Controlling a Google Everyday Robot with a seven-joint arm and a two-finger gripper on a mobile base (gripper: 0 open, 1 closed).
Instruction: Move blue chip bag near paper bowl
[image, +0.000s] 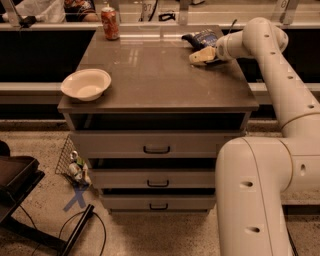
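Note:
The blue chip bag (201, 38) lies crumpled at the back right of the brown cabinet top (160, 80). My gripper (201, 56) is low over the top, right at the bag's front edge and pointing left, and it covers part of the bag. The paper bowl (86, 84) sits upright and empty at the front left corner of the top, far from the bag and the gripper.
An orange soda can (110, 23) stands at the back left corner. Several drawers (157, 149) are below the top. My arm (285, 85) reaches in from the right. A wire basket (72, 162) and cables lie on the floor at left.

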